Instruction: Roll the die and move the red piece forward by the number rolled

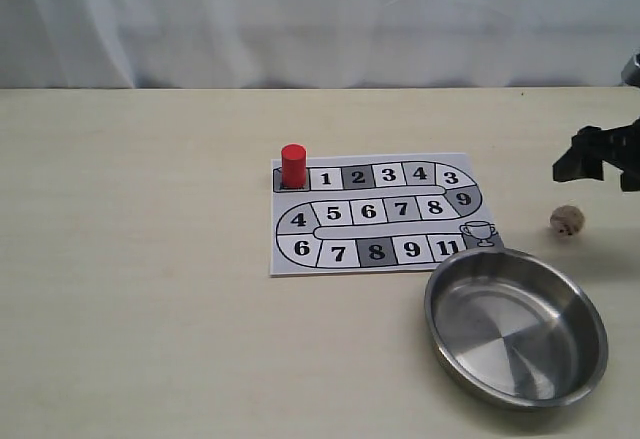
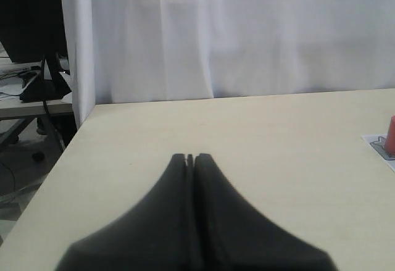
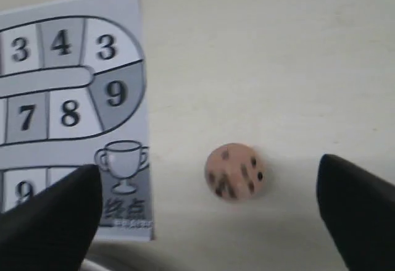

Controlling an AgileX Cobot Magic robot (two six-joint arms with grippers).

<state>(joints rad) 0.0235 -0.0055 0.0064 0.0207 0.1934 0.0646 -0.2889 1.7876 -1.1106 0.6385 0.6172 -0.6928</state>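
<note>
The die [image 1: 565,221], a pale beige cube with dark pips, is tumbling over the table right of the game board [image 1: 368,211]. In the right wrist view the die [image 3: 236,171] looks slightly blurred, so I cannot read its top face. My right gripper [image 1: 600,164] hovers open just behind and above it; its two dark fingers stand wide apart on either side of the die [image 3: 208,167] and hold nothing. The red piece [image 1: 293,165] stands upright on the board's start square, left of square 1, and shows at the left wrist view's edge [image 2: 391,136]. My left gripper [image 2: 190,157] is shut and empty over bare table.
A shiny steel bowl [image 1: 430,304] sits at the front right, touching the board's trophy corner [image 3: 123,160]. A white curtain [image 1: 320,19] hangs behind the table. The table's edge [image 2: 58,160] and a cluttered desk beyond it show in the left wrist view.
</note>
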